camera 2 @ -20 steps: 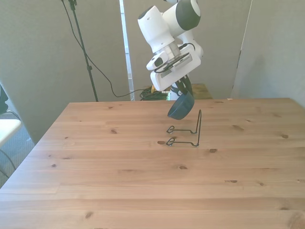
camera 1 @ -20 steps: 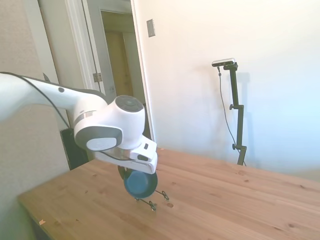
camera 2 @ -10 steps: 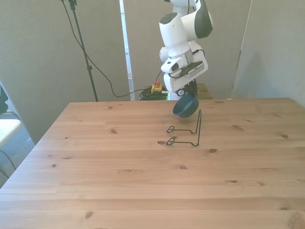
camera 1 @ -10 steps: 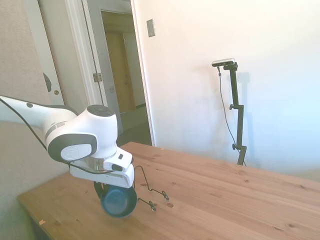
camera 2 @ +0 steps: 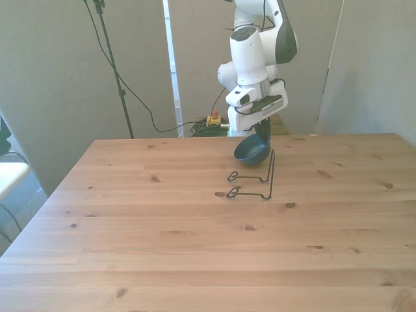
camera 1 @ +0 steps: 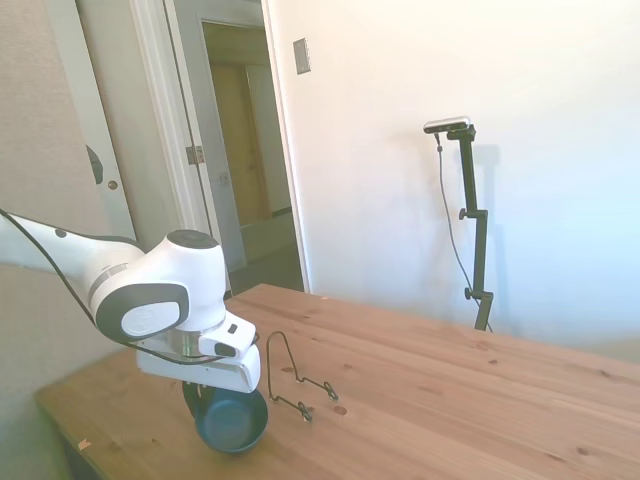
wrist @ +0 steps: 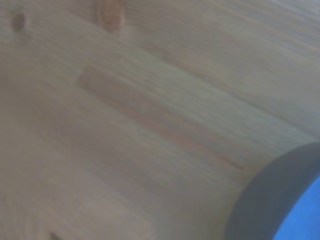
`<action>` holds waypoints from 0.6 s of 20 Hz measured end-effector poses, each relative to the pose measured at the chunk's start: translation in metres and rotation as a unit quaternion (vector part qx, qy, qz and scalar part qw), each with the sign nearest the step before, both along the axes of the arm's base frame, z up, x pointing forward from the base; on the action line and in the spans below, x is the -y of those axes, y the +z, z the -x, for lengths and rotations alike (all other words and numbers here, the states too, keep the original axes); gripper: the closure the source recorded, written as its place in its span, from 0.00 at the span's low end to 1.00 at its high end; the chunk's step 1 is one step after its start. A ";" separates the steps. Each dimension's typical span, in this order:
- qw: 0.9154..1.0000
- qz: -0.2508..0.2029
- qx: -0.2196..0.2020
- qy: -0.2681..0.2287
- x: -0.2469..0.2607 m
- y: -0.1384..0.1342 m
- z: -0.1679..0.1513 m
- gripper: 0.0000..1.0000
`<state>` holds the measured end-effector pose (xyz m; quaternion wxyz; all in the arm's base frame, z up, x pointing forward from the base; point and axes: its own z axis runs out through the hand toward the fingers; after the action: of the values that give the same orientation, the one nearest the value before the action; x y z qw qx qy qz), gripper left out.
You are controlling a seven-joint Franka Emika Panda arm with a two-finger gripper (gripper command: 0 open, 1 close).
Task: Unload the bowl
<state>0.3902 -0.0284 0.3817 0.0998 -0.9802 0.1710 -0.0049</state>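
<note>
The dark teal-blue bowl hangs tilted just above the table, close behind the black wire rack and clear of it. My gripper is shut on the bowl's rim, its fingers showing dark below the white hand. In the wrist view a blurred arc of the bowl shows against the wood.
The wire rack stands upright near the middle of the wooden table, with nothing resting in it. The table's far edge lies just behind the bowl in the front view. An open doorway lies beyond the table in the side view.
My arm has carried the bowl off the rack, away toward the far side of the table, and lowered it close to the tabletop. The bowl has tipped more level.
</note>
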 end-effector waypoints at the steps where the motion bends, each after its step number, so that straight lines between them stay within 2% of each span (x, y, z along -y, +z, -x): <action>1: 1.000 0.013 0.000 -0.010 -0.003 -0.002 -0.002 1.00; 6: 0.998 0.050 -0.006 -0.049 -0.016 -0.009 -0.008 1.00; 7: 0.997 0.053 -0.008 -0.050 -0.018 -0.010 -0.008 0.00; 12: 0.997 0.060 -0.011 -0.055 -0.020 -0.011 -0.010 0.00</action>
<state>0.4003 -0.0083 0.3708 0.0389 -0.9734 0.2255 -0.0101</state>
